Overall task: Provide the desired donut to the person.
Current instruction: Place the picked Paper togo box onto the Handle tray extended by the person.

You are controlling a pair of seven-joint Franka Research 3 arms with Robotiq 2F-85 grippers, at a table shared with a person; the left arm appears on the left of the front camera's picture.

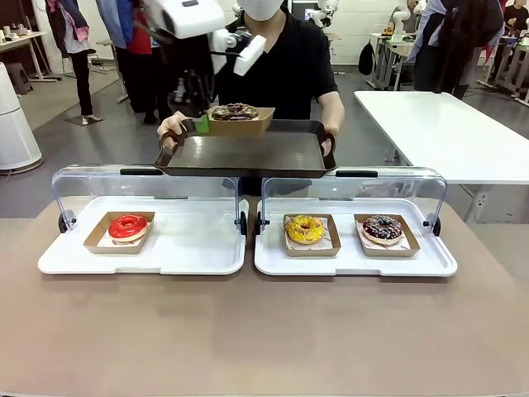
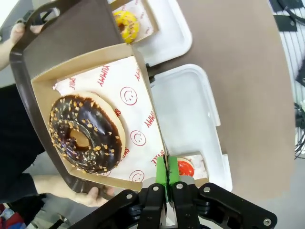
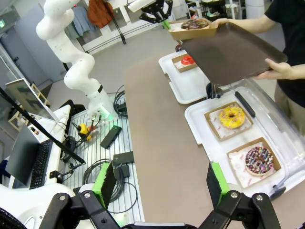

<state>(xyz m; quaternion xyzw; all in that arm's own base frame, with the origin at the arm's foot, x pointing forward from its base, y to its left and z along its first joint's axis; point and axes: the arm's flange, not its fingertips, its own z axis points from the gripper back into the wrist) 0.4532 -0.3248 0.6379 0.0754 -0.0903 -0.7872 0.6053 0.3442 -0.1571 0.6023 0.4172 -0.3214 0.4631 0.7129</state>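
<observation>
My left gripper (image 1: 202, 124) is shut on the rim of a cardboard tray (image 1: 241, 124) that carries a chocolate donut (image 1: 235, 111) with nut crumbs. It holds the tray just above the back left of a dark brown serving tray (image 1: 248, 154). The person (image 1: 291, 59) in a black T-shirt holds that serving tray with both hands beyond the table. In the left wrist view the green fingertips (image 2: 161, 174) pinch the cardboard tray (image 2: 82, 62) edge, with the chocolate donut (image 2: 86, 134) on printed paper over the serving tray (image 2: 66, 28). My right gripper (image 3: 162, 183) stands open and holds nothing.
Two white display trays with raised clear lids sit on the brown table. The left one (image 1: 198, 248) holds a red donut (image 1: 127, 226). The right one (image 1: 347, 256) holds a yellow donut (image 1: 304, 229) and a sprinkled dark donut (image 1: 382, 228). A white table (image 1: 446, 124) stands at the back right.
</observation>
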